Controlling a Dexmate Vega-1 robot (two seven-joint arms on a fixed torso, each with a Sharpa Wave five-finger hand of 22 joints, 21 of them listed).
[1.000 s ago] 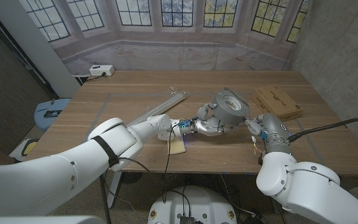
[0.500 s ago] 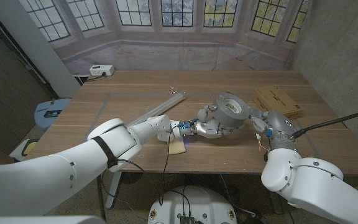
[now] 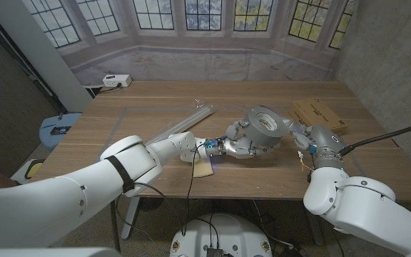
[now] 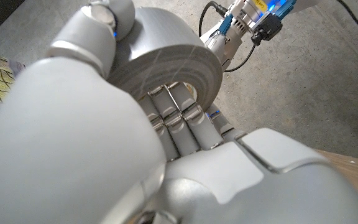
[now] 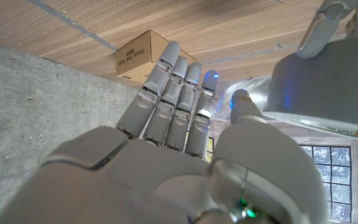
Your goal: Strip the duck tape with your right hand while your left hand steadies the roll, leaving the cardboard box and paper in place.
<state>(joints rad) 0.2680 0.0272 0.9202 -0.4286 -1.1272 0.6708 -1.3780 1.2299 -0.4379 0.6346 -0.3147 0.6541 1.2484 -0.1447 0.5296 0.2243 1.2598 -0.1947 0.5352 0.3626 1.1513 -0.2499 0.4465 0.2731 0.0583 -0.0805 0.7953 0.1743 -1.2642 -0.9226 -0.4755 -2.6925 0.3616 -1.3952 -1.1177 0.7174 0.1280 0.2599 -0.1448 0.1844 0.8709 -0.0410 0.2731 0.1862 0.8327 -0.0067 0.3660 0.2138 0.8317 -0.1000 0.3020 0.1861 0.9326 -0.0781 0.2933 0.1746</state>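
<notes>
My left hand (image 3: 242, 146) grips the grey duck tape roll (image 3: 264, 126) and holds it tilted just above the middle of the table. In the left wrist view its fingers (image 4: 178, 121) reach into the roll's core (image 4: 166, 68). My right hand (image 3: 302, 135) is just right of the roll, fingers straight and holding nothing. In the right wrist view this hand (image 5: 179, 124) has its thumb tip close to the roll's side (image 5: 319, 81); I cannot tell if they touch. The cardboard box (image 3: 320, 116) lies behind the right hand. A pale paper (image 3: 204, 167) lies under my left forearm.
A long clear tube (image 3: 184, 123) lies slanted on the wooden table (image 3: 141, 107), left of the roll. A white power strip (image 3: 116, 81) sits at the far left corner. The table's right edge is just right of the box.
My right hand has moved away from the table's front edge and up beside the roll, closer to the box. The left hand keeps its hold; the roll has tilted slightly.
</notes>
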